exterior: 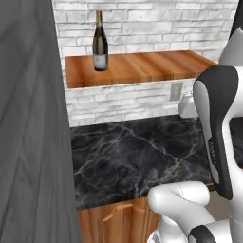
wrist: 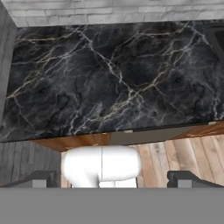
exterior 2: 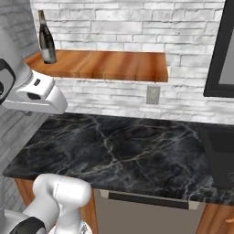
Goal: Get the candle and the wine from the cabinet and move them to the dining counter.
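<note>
the wine (exterior: 99, 43) stands upright on the cabinet (exterior: 142, 66), the orange-brown wall shelf, near its left end and close to the brick wall behind it. no candle can be made out on the shelf from here. below the shelf runs the wall-side black marble counter (exterior 2: 119, 151), bare of anything to grasp, with an outlet (exterior 2: 152, 95) on the brick between shelf and counter.

the gripper (wrist: 112, 179) hangs above the counter's front edge, looking down at it, jaws spread wide and holding nothing.

judged from here, the bottle is the next thing to fetch, and it sits high and well apart from the hand. the arm must rise past the shelf's thick front edge; clipping that edge, or nudging the tall narrow bottle near its neck, could topple it.
</note>
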Robot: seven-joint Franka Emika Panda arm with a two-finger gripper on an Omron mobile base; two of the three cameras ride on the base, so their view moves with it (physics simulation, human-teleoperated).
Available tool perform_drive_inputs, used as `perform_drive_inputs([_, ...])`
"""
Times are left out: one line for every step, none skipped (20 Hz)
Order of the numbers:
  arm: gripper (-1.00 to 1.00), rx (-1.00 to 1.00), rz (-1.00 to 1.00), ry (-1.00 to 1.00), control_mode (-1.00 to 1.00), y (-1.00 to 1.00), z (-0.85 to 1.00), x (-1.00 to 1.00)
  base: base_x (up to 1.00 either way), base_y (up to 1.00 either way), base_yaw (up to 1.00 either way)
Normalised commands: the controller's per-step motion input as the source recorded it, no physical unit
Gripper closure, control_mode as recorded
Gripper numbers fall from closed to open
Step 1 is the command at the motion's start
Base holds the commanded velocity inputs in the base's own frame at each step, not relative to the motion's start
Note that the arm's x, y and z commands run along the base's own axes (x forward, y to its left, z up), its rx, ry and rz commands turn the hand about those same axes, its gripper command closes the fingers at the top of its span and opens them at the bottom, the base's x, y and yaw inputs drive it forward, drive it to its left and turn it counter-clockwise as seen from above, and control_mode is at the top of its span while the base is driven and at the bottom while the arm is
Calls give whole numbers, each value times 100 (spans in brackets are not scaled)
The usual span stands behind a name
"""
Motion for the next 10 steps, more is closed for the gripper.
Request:
perform_drive_inputs([-100, 0, 0, 0, 100, 0, 0, 0, 14, 47, 3])
perform_drive_inputs([-100, 0, 0, 0, 100, 0, 0, 0, 4, 50, 3])
perform_drive_inputs([-100, 0, 0, 0, 100, 0, 0, 0, 1, 50, 4])
perform_drive_inputs([-100, 0, 0, 0, 100, 0, 0, 0, 0, 50, 4])
perform_drive_inputs([-100, 0, 0, 0, 100, 0, 0, 0, 0, 50, 4])
perform_drive_inputs([-100, 0, 0, 0, 100, 0, 0, 0, 0, 51, 4])
perform_drive_inputs([-100, 0, 0, 0, 100, 0, 0, 0, 0, 53, 4])
perform_drive_inputs([-100, 0, 0, 0, 100, 0, 0, 0, 0, 54, 3])
perform_drive_inputs([-100, 0, 0, 0, 100, 0, 0, 0, 0, 51, 3])
perform_drive_inputs([-100, 0, 0, 0, 100, 0, 0, 0, 0, 53, 3])
